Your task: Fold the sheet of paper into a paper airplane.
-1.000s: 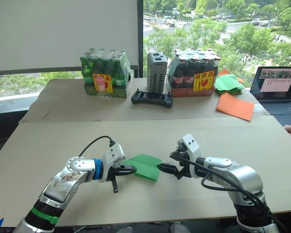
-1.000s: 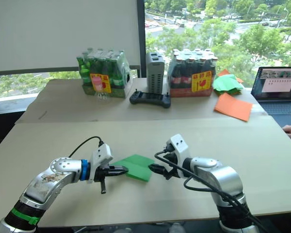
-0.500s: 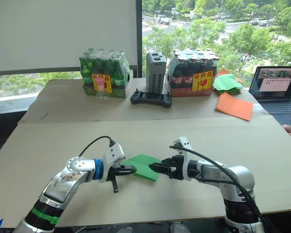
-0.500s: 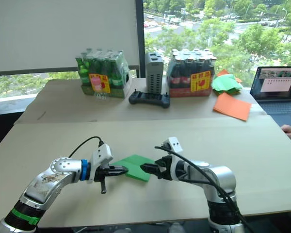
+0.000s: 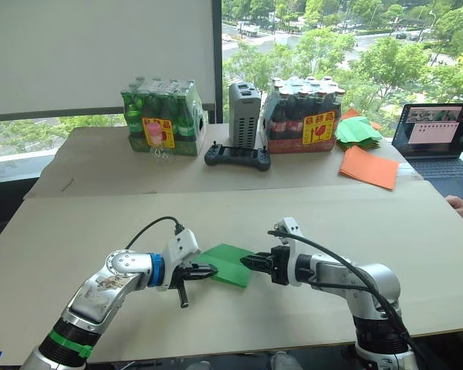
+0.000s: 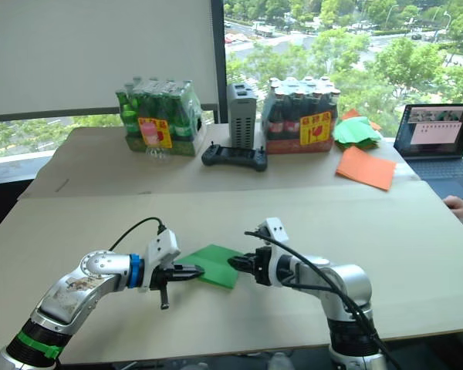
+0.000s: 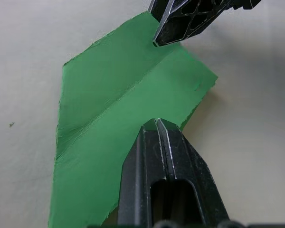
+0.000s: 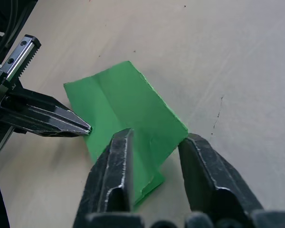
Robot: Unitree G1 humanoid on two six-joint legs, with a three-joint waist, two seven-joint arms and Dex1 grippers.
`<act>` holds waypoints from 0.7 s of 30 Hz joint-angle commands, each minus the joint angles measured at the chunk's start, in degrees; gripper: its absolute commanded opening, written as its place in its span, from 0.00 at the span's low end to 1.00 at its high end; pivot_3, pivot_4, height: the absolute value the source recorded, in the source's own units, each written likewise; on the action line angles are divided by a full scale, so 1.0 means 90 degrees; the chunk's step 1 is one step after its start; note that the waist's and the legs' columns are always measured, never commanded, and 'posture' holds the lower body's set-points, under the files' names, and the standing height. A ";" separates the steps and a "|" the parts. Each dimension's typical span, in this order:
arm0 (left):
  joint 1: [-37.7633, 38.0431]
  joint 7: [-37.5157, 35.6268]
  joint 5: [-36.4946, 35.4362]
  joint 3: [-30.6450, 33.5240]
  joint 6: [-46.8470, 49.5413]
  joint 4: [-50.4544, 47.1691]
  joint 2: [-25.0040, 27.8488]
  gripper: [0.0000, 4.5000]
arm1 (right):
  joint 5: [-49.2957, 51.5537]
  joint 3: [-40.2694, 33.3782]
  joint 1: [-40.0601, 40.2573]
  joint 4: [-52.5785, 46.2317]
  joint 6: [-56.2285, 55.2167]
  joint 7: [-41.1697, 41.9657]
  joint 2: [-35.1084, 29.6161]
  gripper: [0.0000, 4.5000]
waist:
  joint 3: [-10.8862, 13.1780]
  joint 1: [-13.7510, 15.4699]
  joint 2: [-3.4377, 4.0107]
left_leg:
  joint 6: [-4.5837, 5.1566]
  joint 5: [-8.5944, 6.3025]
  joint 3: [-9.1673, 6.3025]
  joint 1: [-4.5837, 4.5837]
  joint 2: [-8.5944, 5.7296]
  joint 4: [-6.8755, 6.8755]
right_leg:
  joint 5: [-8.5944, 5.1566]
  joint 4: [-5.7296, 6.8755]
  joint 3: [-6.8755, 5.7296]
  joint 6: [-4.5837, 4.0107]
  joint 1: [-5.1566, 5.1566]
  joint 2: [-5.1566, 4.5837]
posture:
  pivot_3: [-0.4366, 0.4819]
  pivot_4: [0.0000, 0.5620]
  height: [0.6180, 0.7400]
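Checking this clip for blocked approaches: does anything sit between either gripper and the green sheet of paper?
Nothing visible does. The sheet of paper lies on bare table. The left gripper, shut, has its tips on one edge; the right gripper, open, is at the opposite edge, one finger over the paper.

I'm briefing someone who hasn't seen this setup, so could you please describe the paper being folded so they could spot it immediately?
On the near part of the table, look between the left gripper and the right gripper. The sheet of paper lies flat there, small, bright green and creased. The green heap and orange sheets lie at the far right, beside the laptop.
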 commanded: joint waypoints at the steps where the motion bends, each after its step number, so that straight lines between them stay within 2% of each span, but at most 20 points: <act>1: -0.0002 -0.0015 -0.0031 0.0015 0.0019 -0.0227 0.0069 0.00 | 0.0103 0.0052 -0.0003 -0.0119 -0.0251 -0.0003 -0.0022 0.04 | 0.0000 0.0000 0.0000 | 0.0000 0.0000 0.0000 0.0000 0.0000 0.0000 | 0.0000 0.0000 0.0000 0.0000 0.0000 0.0000 | 0.48 0.27 0.64; 2: -0.0005 -0.0012 -0.0033 0.0015 0.0023 -0.0226 0.0070 0.00 | 0.0096 0.0107 0.0009 -0.0149 -0.0304 0.0015 -0.0051 0.01 | 0.0000 0.0000 0.0000 | 0.0000 0.0000 0.0000 0.0000 0.0000 0.0000 | 0.0000 0.0000 0.0000 0.0000 0.0000 0.0000 | 0.48 0.27 0.64; 4: -0.0010 -0.0012 -0.0038 0.0018 0.0029 -0.0222 0.0074 0.00 | 0.0056 0.0276 0.0059 -0.0252 -0.0516 0.0104 -0.0155 0.01 | 0.0000 0.0000 0.0000 | 0.0000 0.0000 0.0000 0.0000 0.0000 0.0000 | 0.0000 0.0000 0.0000 0.0000 0.0000 0.0000 | 0.48 0.27 0.64; 9: -0.0022 -0.0019 -0.0032 0.0025 0.0029 -0.0189 0.0104 0.00 | -0.0464 0.1107 0.0308 -0.0592 -0.1793 0.0472 -0.0759 0.01 | 0.0000 0.0000 0.0000 | 0.0000 0.0000 0.0000 0.0000 -0.0002 0.0000 | 0.0000 -0.0002 0.0000 0.0001 0.0001 0.0000 | 0.48 0.27 0.64; 14: -0.0018 -0.0040 -0.0027 0.0038 0.0014 -0.0168 0.0147 0.00 | -0.0950 0.1606 0.0588 -0.0775 -0.3053 0.0700 -0.1047 0.01 | 0.0000 0.0000 0.0000 | 0.0000 0.0000 0.0001 0.0000 -0.0001 0.0000 | 0.0000 -0.0002 -0.0001 0.0002 0.0001 0.0000 | 0.48 0.27 0.64; 21: -0.0009 -0.0069 -0.0023 0.0049 -0.0018 -0.0130 0.0231 0.00 | -0.2438 0.2544 0.1055 -0.0702 -0.5754 0.1104 -0.1646 0.01 | 0.0001 -0.0002 -0.0001 | -0.0001 0.0001 0.0001 0.0000 -0.0001 0.0000 | -0.0001 -0.0003 -0.0001 0.0002 0.0001 0.0000 | 0.48 0.27 0.64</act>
